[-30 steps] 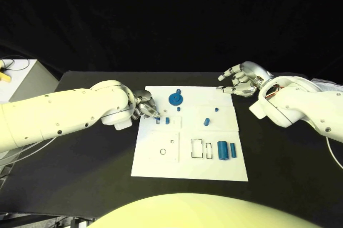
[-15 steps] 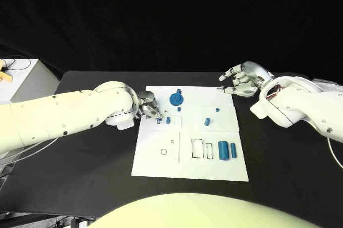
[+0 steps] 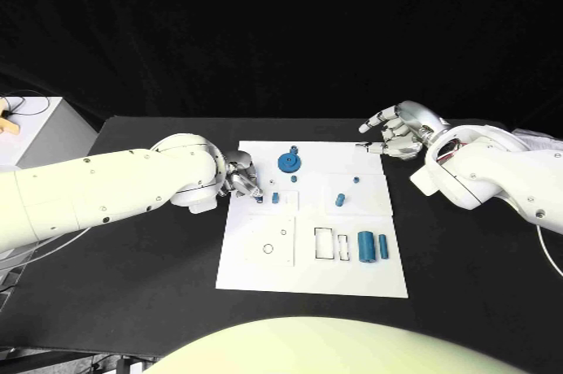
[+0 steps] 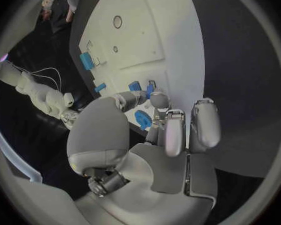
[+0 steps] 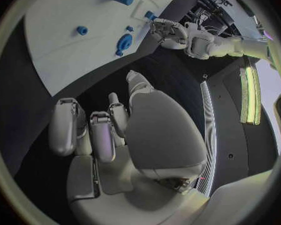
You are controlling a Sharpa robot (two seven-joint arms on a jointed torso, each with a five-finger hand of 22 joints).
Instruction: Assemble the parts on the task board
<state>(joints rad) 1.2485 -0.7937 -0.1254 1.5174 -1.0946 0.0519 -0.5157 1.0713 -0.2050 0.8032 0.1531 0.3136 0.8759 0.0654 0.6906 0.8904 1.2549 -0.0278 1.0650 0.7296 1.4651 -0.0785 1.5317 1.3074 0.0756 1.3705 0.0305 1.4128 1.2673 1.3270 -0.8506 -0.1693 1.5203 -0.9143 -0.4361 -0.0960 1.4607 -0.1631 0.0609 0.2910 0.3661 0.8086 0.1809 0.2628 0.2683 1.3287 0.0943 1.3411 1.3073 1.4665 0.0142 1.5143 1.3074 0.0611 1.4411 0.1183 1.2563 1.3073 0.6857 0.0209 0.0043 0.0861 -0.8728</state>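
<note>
The black counter (image 3: 141, 293) carries the white task board (image 3: 307, 264) at its middle. The left arm (image 3: 94, 195) reaches in to the board's far-left edge, and the right arm (image 3: 504, 179) stands off the board's far right corner.

The left hand (image 3: 239, 179) rests at the board's left edge, its fingertips (image 4: 158, 99) gathered down over a small blue part (image 3: 259, 197); whether they pinch it or only touch it I cannot tell. Just beside that sits another small blue part (image 3: 275, 198).

The right hand (image 3: 394, 132) hovers just past the board's far right corner, fingers loosely curled and apart, holding nothing.

On the board, a blue round disc part (image 3: 289, 161) lies near the far edge with a tiny blue peg (image 3: 294, 179) just below it. A short blue part (image 3: 339, 200) lies near the middle right. Two blue cylinders (image 3: 366, 246) stand side by side near the right edge, beside outlined rectangular slots (image 3: 324, 242). A small ring outline (image 3: 268, 248) marks the left half.
</note>
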